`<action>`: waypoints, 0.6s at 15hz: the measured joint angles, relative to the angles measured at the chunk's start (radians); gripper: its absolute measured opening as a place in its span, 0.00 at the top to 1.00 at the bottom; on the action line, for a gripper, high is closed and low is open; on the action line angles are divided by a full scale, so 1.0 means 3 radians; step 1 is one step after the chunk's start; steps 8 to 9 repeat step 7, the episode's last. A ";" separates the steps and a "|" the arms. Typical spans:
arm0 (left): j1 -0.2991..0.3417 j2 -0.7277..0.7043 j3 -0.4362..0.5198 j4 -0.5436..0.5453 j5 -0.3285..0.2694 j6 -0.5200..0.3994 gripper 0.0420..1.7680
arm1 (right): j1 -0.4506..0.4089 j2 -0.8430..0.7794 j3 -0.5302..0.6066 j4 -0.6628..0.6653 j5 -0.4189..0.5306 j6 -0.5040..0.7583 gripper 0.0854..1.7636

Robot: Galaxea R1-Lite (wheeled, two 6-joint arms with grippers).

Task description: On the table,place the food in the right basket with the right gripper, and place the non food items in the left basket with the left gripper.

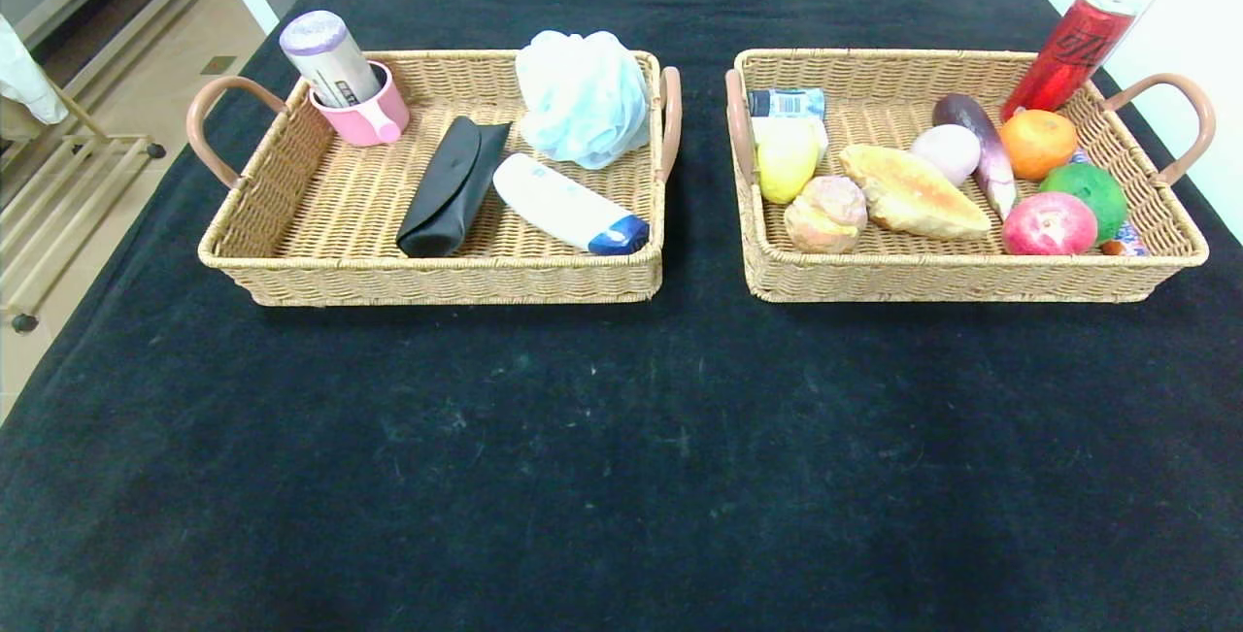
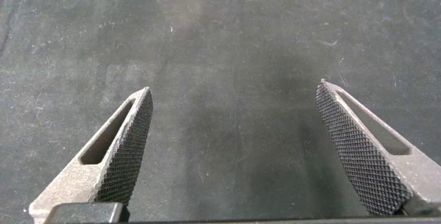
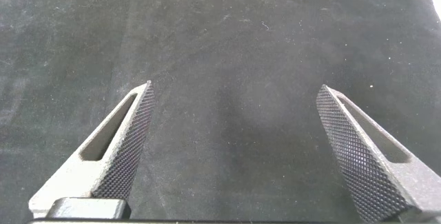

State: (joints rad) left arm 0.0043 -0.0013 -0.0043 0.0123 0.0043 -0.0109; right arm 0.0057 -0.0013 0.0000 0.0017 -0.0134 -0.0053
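Observation:
The left wicker basket holds a pink cup with a grey tube in it, a black case, a white bottle with a blue cap and a pale blue bath puff. The right wicker basket holds bread, a pastry, a yellow pear, an eggplant, an orange, a green fruit, a red apple and a red can. Neither arm shows in the head view. My left gripper and right gripper are open and empty over bare black cloth.
The black cloth covers the table in front of both baskets. The table's left edge drops to a tiled floor with a metal rack. A white wall runs along the back.

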 joint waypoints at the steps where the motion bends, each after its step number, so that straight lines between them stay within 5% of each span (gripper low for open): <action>1: 0.0000 0.0000 0.0000 0.0000 0.0000 0.0001 0.03 | -0.0001 0.0000 0.0000 0.0000 -0.0001 -0.0001 0.03; 9: 0.0000 0.0000 0.0001 -0.0005 0.0000 0.0001 0.03 | 0.0000 0.0000 0.0000 0.0000 0.0000 0.0000 0.03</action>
